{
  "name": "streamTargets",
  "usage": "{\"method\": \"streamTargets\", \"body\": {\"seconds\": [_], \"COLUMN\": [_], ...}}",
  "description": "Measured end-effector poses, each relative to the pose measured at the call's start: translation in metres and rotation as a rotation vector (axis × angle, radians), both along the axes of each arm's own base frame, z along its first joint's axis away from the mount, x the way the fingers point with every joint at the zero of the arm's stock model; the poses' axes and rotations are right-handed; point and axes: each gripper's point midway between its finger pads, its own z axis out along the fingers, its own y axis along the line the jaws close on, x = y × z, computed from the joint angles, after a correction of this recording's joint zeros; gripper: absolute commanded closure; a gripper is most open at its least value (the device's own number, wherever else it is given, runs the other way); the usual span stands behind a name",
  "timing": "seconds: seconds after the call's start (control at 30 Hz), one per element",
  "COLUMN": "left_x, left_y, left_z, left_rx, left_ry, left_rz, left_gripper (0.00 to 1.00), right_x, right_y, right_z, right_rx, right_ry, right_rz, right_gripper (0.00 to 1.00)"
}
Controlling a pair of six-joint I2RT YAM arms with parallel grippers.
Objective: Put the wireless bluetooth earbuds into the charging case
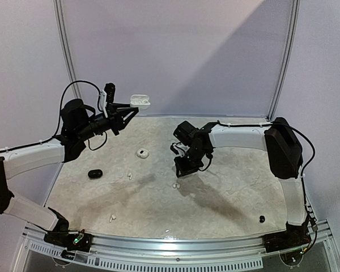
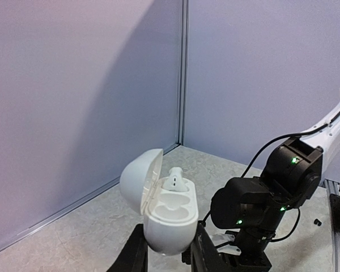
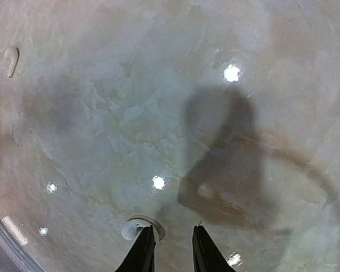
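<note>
We note the left gripper (image 2: 169,245) clamped on the lower shell of the open white charging case (image 2: 165,218), held clear of the table (image 1: 226,198) with lid back and mouth up, presumably to take buds from above; one white earbud (image 2: 174,181) sits in one socket, the other socket bare. The right gripper (image 3: 173,238) hangs low, below and well apart from the case, jaws narrowly apart over the tabletop, a loose white bud (image 3: 131,228) just beside one fingertip, contact unclear; we judge it the pick for that bare socket. A black bud (image 1: 262,219) lies farthest from the case

marbled tabletop (image 1: 238,195), pale wall panels (image 1: 175,51)
</note>
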Motion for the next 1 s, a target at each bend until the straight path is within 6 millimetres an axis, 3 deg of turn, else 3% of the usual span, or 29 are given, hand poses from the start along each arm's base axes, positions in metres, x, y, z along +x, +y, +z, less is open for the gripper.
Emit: {"method": "streamTargets", "body": {"seconds": [0.33, 0.7, 1.0], "left_x": [0.000, -0.001, -0.001], "left_y": [0.000, 0.000, -0.001], "left_z": [-0.004, -0.004, -0.007], "left_rx": [0.003, 0.008, 0.023], "left_ry": [0.007, 0.002, 0.004], "left_rz": [0.000, -0.003, -0.007], "left_gripper": [1.00, 1.00, 1.00], "right_x": [-0.019, -0.026, -0.037], "right_y": [0.004, 0.008, 0.011], "right_z": [-0.020, -0.021, -0.018], "right_rx": [-0.037, -0.038, -0.028], "right_ry": [0.046, 0.027, 0.013], "right_rz": [0.053, 0.112, 0.164], "right_gripper": [0.80, 0.77, 0.81]}}
